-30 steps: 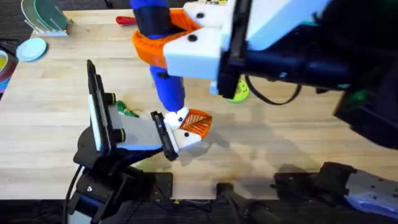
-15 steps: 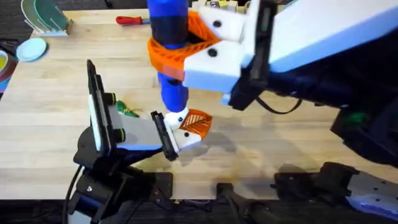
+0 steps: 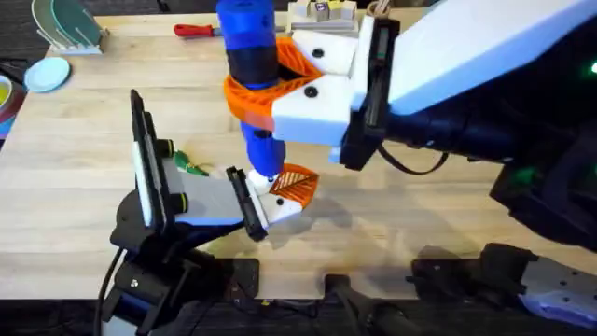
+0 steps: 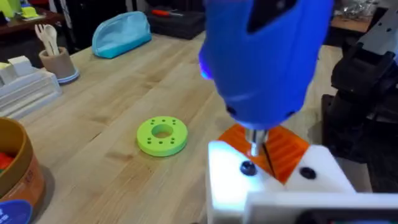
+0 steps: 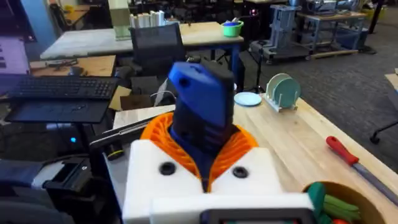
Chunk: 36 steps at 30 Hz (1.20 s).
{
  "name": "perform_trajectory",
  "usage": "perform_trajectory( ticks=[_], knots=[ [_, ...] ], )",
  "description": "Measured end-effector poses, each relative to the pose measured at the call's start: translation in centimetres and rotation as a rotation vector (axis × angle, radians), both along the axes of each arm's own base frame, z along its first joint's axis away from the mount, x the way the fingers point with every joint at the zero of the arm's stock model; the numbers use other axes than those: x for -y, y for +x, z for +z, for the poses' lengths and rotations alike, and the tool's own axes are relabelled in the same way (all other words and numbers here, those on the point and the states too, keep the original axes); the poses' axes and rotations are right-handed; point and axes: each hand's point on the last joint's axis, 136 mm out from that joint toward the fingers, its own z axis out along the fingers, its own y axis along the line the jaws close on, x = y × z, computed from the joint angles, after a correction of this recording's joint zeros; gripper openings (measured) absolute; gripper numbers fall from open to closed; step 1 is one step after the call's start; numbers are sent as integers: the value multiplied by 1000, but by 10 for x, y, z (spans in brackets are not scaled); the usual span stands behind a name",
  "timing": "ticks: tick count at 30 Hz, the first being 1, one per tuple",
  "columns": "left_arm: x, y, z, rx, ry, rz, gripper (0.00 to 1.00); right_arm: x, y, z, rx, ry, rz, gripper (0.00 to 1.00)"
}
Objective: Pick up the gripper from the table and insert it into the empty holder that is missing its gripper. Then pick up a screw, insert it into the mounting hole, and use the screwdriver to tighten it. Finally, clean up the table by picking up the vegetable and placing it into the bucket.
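There are two drivers: one fat blue powered driver (image 3: 250,56) and one red-handled screwdriver (image 3: 196,30) with a slim grey shaft. The screwdriver lies flat at the far edge of the table, well apart from both arms. There is one green disc (image 4: 162,135) with a centre hole and a ring of small holes, lying flat on the wood. One bucket (image 4: 18,165) shows a tan wall and a blue band at its base. One dish rack (image 3: 65,23) stands at the far left corner, with one pale blue plate (image 3: 47,73) beside it.

Seen from the right wrist, the bucket holds green toy pieces (image 5: 326,200) and a little red at the rim. One more vegetable (image 3: 189,165), small, thin and green, lies on the table just beside the left arm's black wrist plates.

The right gripper (image 5: 202,168) is clamped on the blue driver, with its orange ribbed pads (image 5: 158,134) pressed against the body on both sides. The driver stands nearly upright, bit down. The bit meets an orange ribbed piece (image 4: 283,146) seated at the white tip of the left gripper (image 3: 278,200). This is possibly the orange gripper block in its holder, though the blue body hides much of it. Two dark screw heads sit in the white part below it. Whether the left gripper is spread or closed I cannot tell.
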Motion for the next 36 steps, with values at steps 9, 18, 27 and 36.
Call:
perform_trajectory(
  ticks=[9, 18, 27, 36],
  knots=[
    [0, 0, 0, -1, 0, 0, 9, -5, 4, -9, -16, -20, 0, 19],
    [0, 0, 0, 0, 0, 0, 9, -6, 4, -10, -18, -22, 0, 19],
    [0, 0, 0, 0, 0, 0, 9, -6, 4, -10, -18, -22, 0, 19],
    [0, 0, 0, 0, 0, 0, 9, -3, 3, 14, 24, 70, 2, 19]
  ],
)
